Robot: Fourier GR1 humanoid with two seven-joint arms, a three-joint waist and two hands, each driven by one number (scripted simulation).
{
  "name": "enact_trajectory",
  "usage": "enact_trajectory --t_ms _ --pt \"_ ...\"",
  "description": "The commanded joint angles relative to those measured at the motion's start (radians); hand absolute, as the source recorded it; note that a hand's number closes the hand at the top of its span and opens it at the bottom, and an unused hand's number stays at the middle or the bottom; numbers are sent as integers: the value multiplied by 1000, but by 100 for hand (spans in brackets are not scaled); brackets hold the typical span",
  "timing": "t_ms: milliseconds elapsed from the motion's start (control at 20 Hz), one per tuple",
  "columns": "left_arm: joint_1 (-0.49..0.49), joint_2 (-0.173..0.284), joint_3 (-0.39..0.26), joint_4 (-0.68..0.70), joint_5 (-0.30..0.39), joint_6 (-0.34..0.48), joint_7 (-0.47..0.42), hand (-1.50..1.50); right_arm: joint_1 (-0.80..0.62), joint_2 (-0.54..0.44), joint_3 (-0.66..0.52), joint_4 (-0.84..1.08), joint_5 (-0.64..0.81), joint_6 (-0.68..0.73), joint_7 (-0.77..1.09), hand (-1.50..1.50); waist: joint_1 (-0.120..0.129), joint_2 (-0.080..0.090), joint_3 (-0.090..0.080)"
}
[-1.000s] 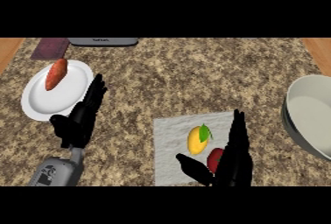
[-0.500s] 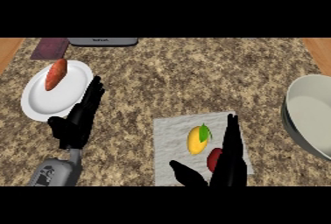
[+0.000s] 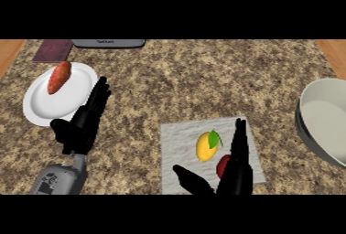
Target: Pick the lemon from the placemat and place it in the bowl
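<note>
on placemat (image 3: 181,137), lemon (image 3: 205,146) beside open right hand (image 3: 233,176), bowl (image 3: 324,116) at right edge

The placemat (image 3: 184,137) lies on the counter (image 3: 196,77), near its front edge and right of centre. On the mat sits the lemon (image 3: 205,146), with a small round fruit (image 3: 223,165) just beside it to the front right. The right hand (image 3: 233,176) rises over the mat's front part, fingers straight, right of the lemon. The bowl (image 3: 324,119) stands at the far right. A plate (image 3: 40,103) lies at the left, with a sweet potato (image 3: 59,77) on it. The left hand (image 3: 84,125) rests open just right of the plate.
</note>
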Motion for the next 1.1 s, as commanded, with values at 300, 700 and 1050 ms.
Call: enact_trajectory --t_ms 300,700,1050 --pt "16 -6 23 -8 6 -28 -19 0 -33 7 -20 118 -111 -211 105 -150 3 2 0" --pt "-18 -38 24 -6 -37 -1 43 0 -83 7 -97 285 -219 -252 -7 -150 0 2 0" --pt "27 -17 25 -117 -36 -33 106 0 8 7 -76 303 -121 -204 58 -150 -1 -1 0"
